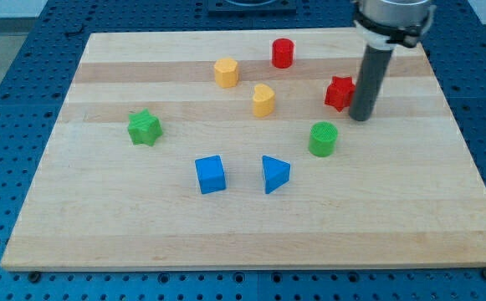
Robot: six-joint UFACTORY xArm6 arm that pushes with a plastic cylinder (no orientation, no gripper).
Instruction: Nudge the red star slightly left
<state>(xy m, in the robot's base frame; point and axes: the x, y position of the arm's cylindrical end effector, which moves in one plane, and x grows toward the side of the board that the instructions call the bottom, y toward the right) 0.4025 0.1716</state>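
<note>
The red star [339,92] lies on the wooden board [100,209] at the view's upper right. My tip [360,118] stands just to the star's right and slightly below it, touching or almost touching its right edge. The dark rod rises from the tip toward the view's top and hides a sliver of the star's right side.
A red cylinder [283,53] sits above-left of the star. A green cylinder [323,139] sits just below the star. Two yellow blocks [226,72] [263,99] lie to the left. A green star [145,127], a blue cube [211,174] and a blue triangle [274,173] lie further left and lower.
</note>
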